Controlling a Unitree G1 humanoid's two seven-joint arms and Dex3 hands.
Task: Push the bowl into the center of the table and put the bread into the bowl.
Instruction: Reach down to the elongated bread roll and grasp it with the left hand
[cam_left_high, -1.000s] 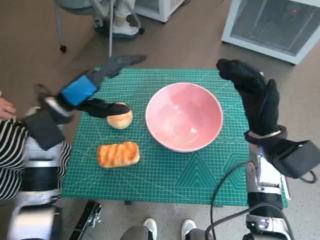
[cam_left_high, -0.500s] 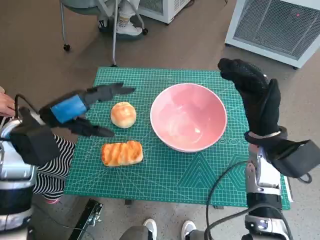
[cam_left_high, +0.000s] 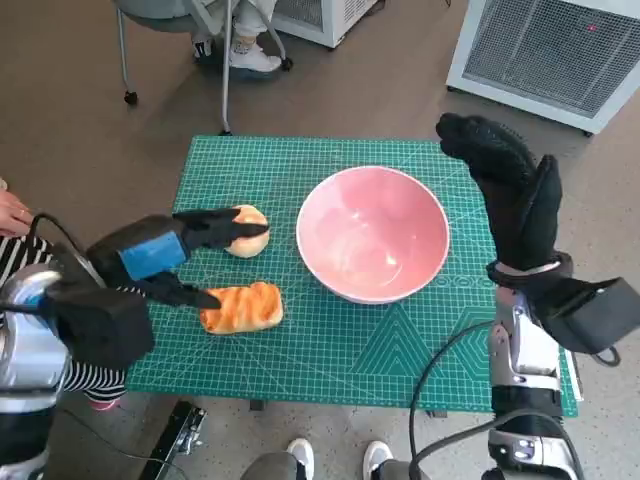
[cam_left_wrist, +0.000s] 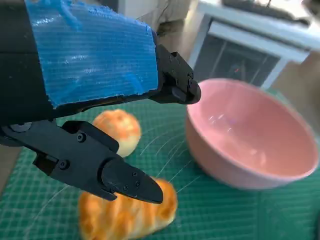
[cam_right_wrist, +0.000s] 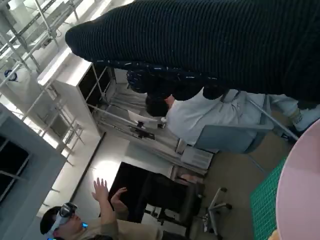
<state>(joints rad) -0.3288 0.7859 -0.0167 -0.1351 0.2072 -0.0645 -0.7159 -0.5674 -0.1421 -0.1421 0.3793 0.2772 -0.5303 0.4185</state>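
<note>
Left of bowl (cam_left_high: 373, 233), beyond loaf (cam_left_high: 241, 307): round bun (cam_left_high: 247, 231)

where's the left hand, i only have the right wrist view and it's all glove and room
Observer: The left hand is over the left side of the green mat, holding nothing.
Operator: near any bread
Observer: Yes. Its spread fingers reach across the round bun; I cannot tell if they touch it.
Operator: just one piece
Observer: No, a long striped loaf lies on the mat just nearer the robot than the bun.
Operator: bowl status
Observer: The pink bowl is empty, about mid-table; the right hand is raised at its right side.
</note>
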